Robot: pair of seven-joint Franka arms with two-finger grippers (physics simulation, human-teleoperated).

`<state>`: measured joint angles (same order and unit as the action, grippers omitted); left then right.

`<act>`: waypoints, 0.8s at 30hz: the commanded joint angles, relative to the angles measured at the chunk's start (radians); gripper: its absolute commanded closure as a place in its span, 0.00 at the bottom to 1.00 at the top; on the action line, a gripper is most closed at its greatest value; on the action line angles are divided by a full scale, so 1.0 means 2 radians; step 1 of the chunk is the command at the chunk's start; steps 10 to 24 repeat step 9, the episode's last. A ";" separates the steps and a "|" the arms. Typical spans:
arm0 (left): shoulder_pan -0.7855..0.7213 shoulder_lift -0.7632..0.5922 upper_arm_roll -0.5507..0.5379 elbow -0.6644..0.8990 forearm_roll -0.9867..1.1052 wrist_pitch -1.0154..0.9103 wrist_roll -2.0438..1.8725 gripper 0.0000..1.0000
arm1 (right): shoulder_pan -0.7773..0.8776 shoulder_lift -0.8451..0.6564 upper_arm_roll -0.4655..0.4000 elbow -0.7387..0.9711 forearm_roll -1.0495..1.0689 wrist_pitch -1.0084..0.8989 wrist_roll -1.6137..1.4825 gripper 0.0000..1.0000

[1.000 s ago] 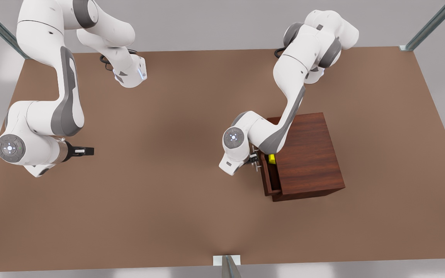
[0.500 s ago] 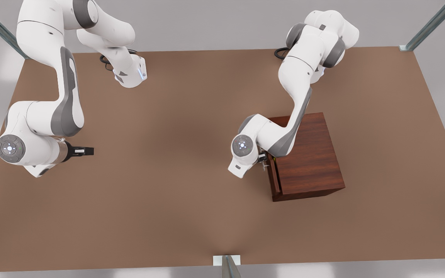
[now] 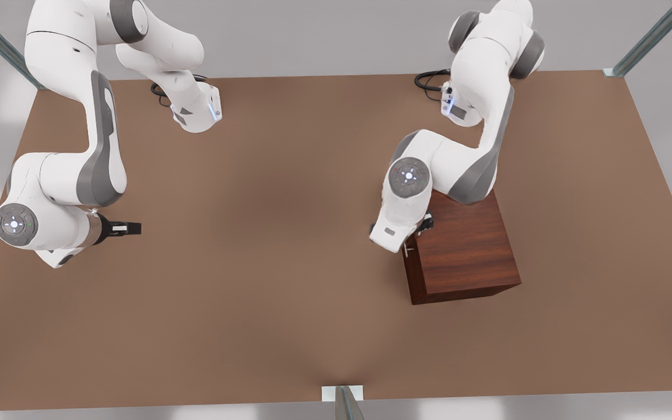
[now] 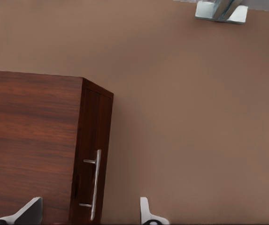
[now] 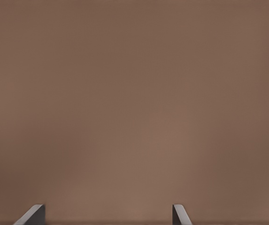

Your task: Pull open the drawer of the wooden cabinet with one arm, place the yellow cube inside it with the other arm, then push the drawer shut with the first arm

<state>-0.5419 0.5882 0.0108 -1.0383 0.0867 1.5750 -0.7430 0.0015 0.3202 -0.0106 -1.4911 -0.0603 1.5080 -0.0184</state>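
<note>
1. Wooden cabinet [image 3: 464,248] stands on the brown table [image 3: 254,262], at the front view's right, and its drawer [image 4: 95,159] looks pushed fully in: the front sits flush with the cabinet body and no gap shows.
2. Silver bar handle [image 4: 95,185] on the drawer front is free; nothing grips it.
3. Left gripper [image 4: 89,211] hangs over the cabinet edge just above the handle. In the left wrist view its 2 fingertips [image 4: 28,211] stand wide apart, 1 over the cabinet top and 1 over the table, and they hold nothing.
4. Right gripper [image 3: 129,228] waits well apart from the cabinet, at the front view's left, over bare table. In the right wrist view its fingers [image 5: 33,213] are spread wide and nothing is between them.
5. Yellow cube: I cannot find it on the table or in either gripper. My judgement is that it lies inside the shut drawer, but the closed front hides it, so I cannot confirm this.
6. Judged from this, all 3 steps (pull open, place the cube, push shut) seem done. What is left is only for the left arm to retreat from the cabinet.
</note>
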 commanded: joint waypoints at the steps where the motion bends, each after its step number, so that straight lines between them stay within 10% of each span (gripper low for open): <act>1: 0.044 -0.027 0.001 -0.004 -0.010 -0.076 0.220 0.00 | 0.000 -0.001 0.000 0.001 0.000 0.000 -0.002 0.00; 3: 0.145 -0.106 0.001 -0.088 -0.049 -0.052 0.383 0.00 | -0.001 -0.001 0.000 0.001 0.000 -0.001 -0.002 0.00; 4: 0.157 -0.245 0.006 -0.307 -0.044 0.096 0.390 0.00 | 0.000 -0.001 -0.001 0.001 0.000 0.000 -0.002 0.00; 5: 0.158 -0.270 0.016 -0.344 -0.043 0.117 0.387 0.00 | 0.000 -0.001 0.000 0.001 0.000 0.000 -0.002 0.00; 24: 0.160 -0.237 0.018 -0.298 -0.028 0.114 0.387 0.00 | 0.000 -0.001 -0.001 0.001 0.000 -0.001 -0.002 0.00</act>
